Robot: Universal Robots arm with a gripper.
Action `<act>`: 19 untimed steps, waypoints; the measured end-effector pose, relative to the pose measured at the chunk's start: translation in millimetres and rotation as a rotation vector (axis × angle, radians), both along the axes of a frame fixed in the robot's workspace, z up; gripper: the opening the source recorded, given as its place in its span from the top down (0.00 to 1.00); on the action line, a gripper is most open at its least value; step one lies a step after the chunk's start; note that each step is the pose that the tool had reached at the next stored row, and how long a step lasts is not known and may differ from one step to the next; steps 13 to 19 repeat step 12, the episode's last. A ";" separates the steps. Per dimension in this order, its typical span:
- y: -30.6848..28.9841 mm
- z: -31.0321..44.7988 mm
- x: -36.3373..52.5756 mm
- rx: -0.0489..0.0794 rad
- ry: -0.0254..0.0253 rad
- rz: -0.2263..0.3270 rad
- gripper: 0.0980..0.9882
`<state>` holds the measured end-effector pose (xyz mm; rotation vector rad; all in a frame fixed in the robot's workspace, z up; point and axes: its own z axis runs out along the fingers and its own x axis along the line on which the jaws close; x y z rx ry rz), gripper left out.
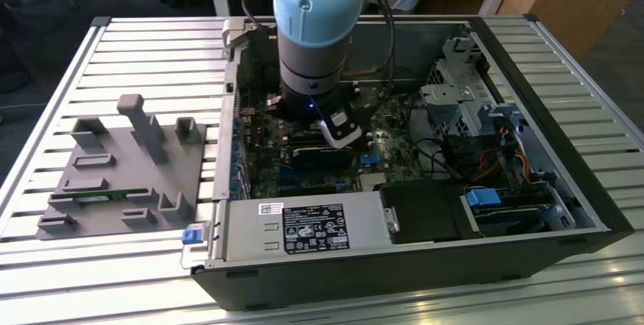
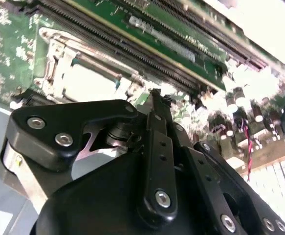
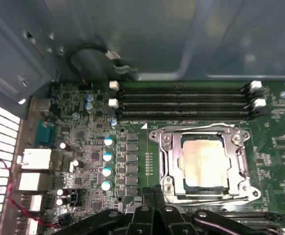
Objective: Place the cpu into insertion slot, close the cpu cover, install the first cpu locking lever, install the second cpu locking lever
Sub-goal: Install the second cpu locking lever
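The small square cpu (image 3: pixel 205 164) with its dull, pale metallic top is seen lying flat inside the socket on the green motherboard (image 3: pixel 132 147), and the thin square metal cpu cover (image 3: pixel 167 161) is folded down around it, its central window framing the chip; placement and cover closing are therefore judged to be done. The chip is held level by the frame on all four sides, which is why it sits square to the long black memory slots (image 3: pixel 186 100) just beside it.

The black two-fingered gripper (image 3: pixel 154 192) is positioned at the socket's edge, near the corner of the frame, with its fingers drawn together so that no gap is visible between the tips; nothing is seen clamped in them. Such a pinched tip is judged suited to pushing a thin wire lever (the levers themselves cannot be clearly told apart from the frame's rim).

In the exterior view the grey and blue robot arm (image 1: pixel 314 31) is lowered steeply into the open black computer case (image 1: pixel 563 212), above the board.
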<state>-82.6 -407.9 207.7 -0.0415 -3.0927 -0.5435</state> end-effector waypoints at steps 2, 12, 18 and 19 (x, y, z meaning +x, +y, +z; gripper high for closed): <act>0.0 7.4 0.0 0.002 0.0000 0.000 0.99; 0.0 28.5 0.0 0.005 0.0000 0.000 0.99; 0.0 28.5 0.0 0.005 0.0000 0.000 0.99; 0.0 28.5 0.0 0.005 0.0000 0.000 0.99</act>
